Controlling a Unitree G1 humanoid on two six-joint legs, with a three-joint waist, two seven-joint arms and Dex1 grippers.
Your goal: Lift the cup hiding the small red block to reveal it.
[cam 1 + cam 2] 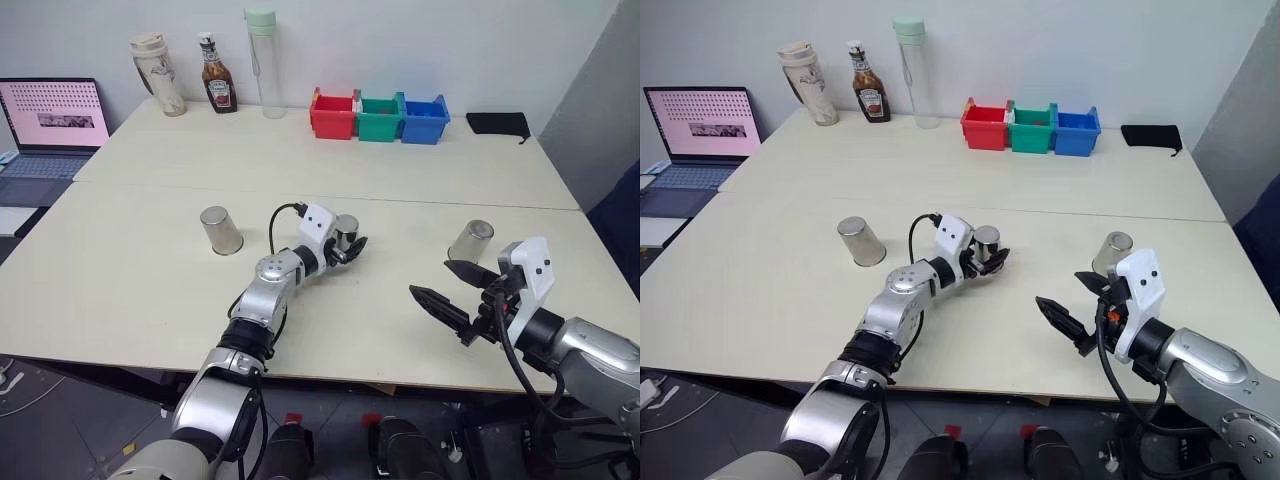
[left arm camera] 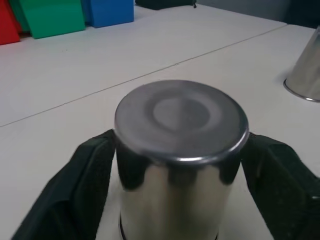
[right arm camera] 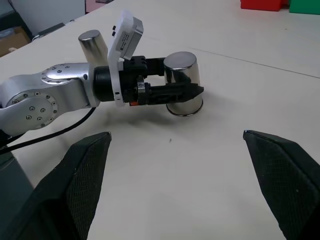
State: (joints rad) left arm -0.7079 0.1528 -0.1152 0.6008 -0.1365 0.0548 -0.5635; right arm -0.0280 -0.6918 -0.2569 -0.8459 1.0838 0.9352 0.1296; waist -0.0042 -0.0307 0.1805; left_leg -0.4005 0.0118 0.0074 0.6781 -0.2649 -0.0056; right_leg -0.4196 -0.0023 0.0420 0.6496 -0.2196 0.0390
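Three shiny silver cups stand upside down on the pale table point(image 1: 400, 330). My left gripper point(image 1: 352, 248) reaches level to the middle cup point(image 2: 181, 150), and its black fingers point(image 2: 85, 185) press on both sides of it. That cup still rests on the tabletop. The left cup point(image 1: 220, 230) and the right cup point(image 1: 471, 240) stand untouched. My right gripper point(image 1: 432, 280) hovers open above the table, near the right cup, holding nothing. The small red block is hidden.
At the back stand a red bin point(image 1: 333, 113), a green bin point(image 1: 379, 117) and a blue bin point(image 1: 424, 118). A black pouch point(image 1: 497, 123) lies beside them. A tumbler point(image 1: 157, 73), a sauce bottle point(image 1: 217, 85) and a tall clear bottle point(image 1: 264, 60) stand back left. A laptop point(image 1: 50, 125) is far left.
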